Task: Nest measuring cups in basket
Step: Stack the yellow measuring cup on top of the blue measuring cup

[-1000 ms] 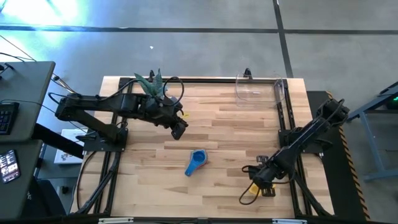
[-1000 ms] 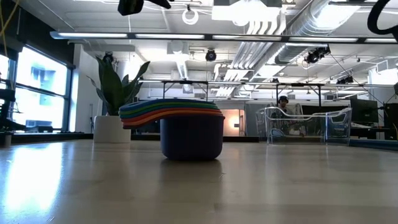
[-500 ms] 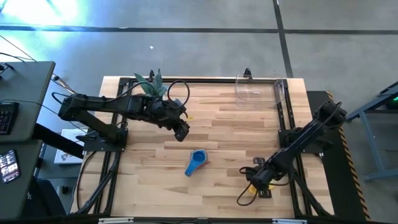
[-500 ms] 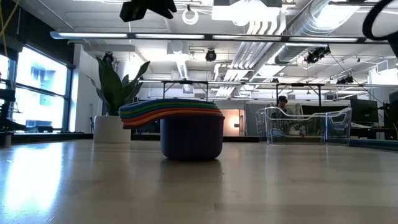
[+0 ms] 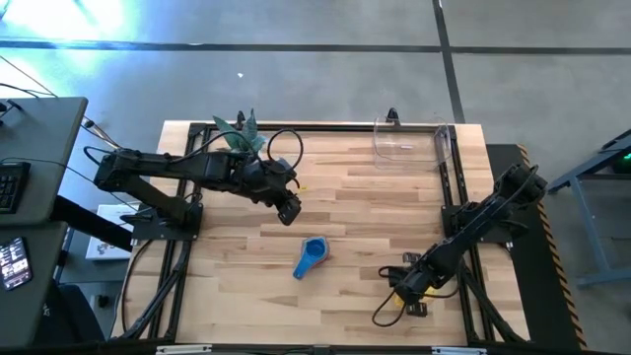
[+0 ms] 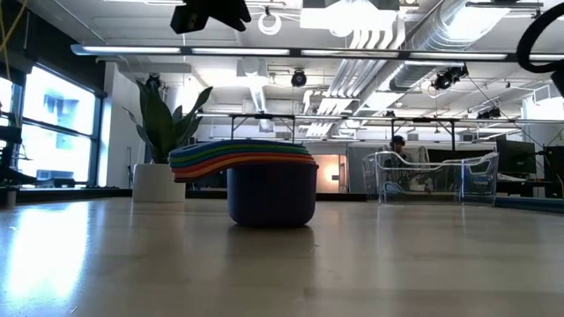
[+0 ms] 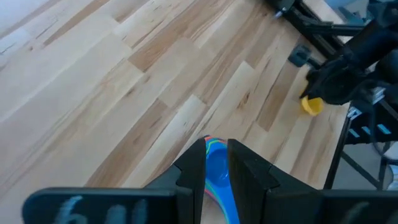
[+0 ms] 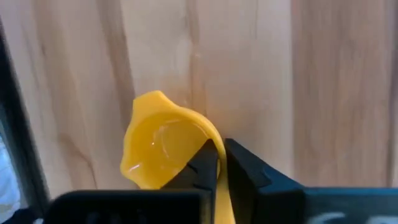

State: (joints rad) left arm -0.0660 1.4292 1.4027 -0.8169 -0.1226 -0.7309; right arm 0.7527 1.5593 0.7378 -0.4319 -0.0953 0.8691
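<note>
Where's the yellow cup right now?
The yellow cup is pinched by its handle in the right claw, at the table's near right part, well right of the stacked cups in the overhead view.

Two dark, near-black jointed arms, slim tubular links with bulkier joint housings. Left arm (image 5: 187, 168) trailed a thin black cable looping above its wrist; right arm (image 5: 483, 222) trailed a black cable curling at its wrist end. Left gripper (image 7: 216, 171) and right gripper (image 8: 216, 163) had matte black, angular, tapering fingers. Blurred pale markings on the black wrist housing in the left wrist view.
</note>
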